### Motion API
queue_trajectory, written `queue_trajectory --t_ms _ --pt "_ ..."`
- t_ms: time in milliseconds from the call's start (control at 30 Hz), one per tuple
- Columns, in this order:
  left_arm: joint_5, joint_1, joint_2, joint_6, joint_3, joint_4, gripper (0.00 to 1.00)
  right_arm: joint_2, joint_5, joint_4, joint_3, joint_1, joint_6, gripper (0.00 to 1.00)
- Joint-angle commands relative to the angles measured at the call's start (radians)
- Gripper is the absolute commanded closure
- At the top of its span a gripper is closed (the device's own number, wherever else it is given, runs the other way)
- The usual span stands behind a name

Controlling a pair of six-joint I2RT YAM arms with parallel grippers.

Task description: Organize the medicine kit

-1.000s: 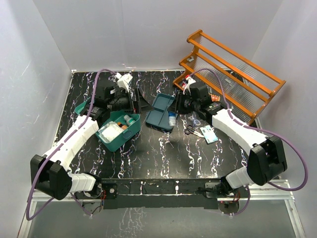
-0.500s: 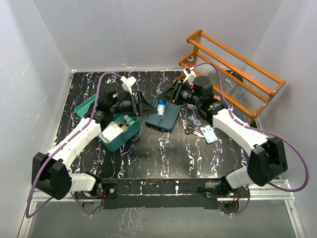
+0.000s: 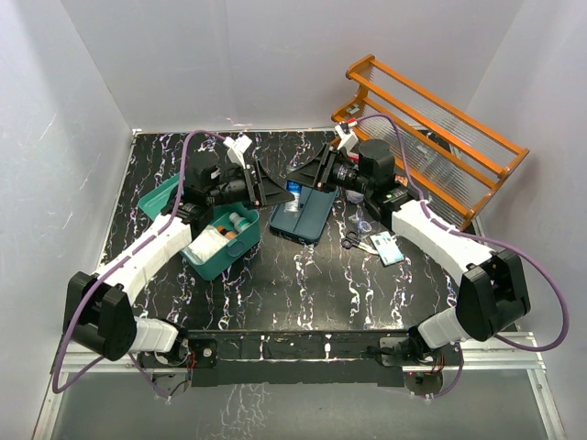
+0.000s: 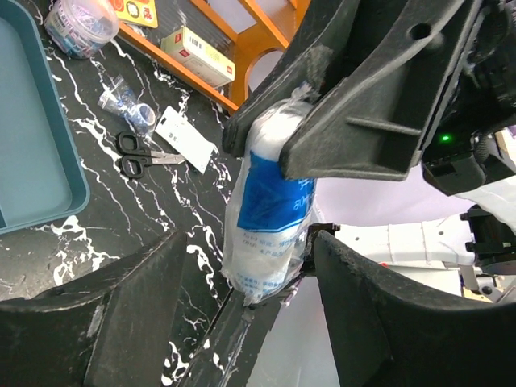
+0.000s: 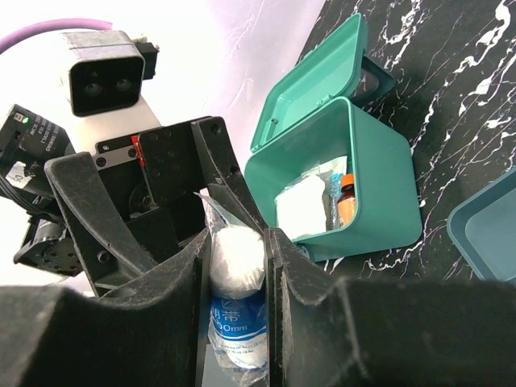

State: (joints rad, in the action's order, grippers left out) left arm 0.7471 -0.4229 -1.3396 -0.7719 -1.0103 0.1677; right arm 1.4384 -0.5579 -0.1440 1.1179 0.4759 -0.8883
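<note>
Overhead, the left gripper (image 3: 268, 187) and the right gripper (image 3: 301, 176) meet tip to tip in the air, with a wrapped bandage roll (image 3: 293, 194) between them. The medicine kit (image 3: 220, 243) sits on the table (image 3: 321, 284) below the left arm, its lid thrown back. A blue tray (image 3: 307, 220) lies under the right fingers.

From the left wrist, the right gripper (image 4: 270, 145) has its jaws closed on the upper end of the bandage roll (image 4: 270, 218). The left gripper (image 4: 254, 278) stands part open, one finger on each side of the roll's lower end. Whether either finger touches the wrap cannot be told. Scissors (image 4: 141, 157) lie beyond the fingers, off to the left.

From the right wrist, the bandage roll (image 5: 238, 274) is squeezed between the pads of the right gripper (image 5: 239, 254), and the left gripper (image 5: 173, 230) faces it from just beyond. The medicine kit (image 5: 363, 210) stands open to the right of the fingers, with a white packet and an orange-capped bottle inside.
</note>
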Motion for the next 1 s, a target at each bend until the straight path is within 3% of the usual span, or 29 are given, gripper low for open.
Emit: queue_trajectory --t_ms 0,367,500,567,700,833,967 --pt "0.012 -0.004 0.003 -0.041 0.012 0.096 0.39 0.006 -0.042 -0.085 0.016 0.005 -0.011 0.82" --pt "0.061 -0.014 -0.021 -0.07 0.027 0.176 0.53 0.022 -0.053 -0.129 0.007 0.02 -0.041 0.81" --pt "0.068 -0.014 -0.017 -0.056 0.044 0.198 0.7 0.024 -0.052 -0.133 0.006 0.021 -0.044 0.79" --pt "0.064 -0.014 -0.007 -0.031 0.054 0.203 0.79 0.019 -0.039 -0.126 0.006 0.021 -0.042 0.74" --pt "0.02 -0.014 0.03 0.061 0.06 0.173 0.84 0.008 -0.004 -0.074 0.016 0.021 -0.016 0.57" --pt "-0.044 -0.015 0.044 0.182 0.02 0.029 0.87 -0.021 0.069 0.003 0.027 0.02 0.03 0.42" --pt "-0.128 -0.013 0.06 0.339 -0.055 -0.16 0.87 -0.048 0.181 0.111 0.057 0.017 0.103 0.37"
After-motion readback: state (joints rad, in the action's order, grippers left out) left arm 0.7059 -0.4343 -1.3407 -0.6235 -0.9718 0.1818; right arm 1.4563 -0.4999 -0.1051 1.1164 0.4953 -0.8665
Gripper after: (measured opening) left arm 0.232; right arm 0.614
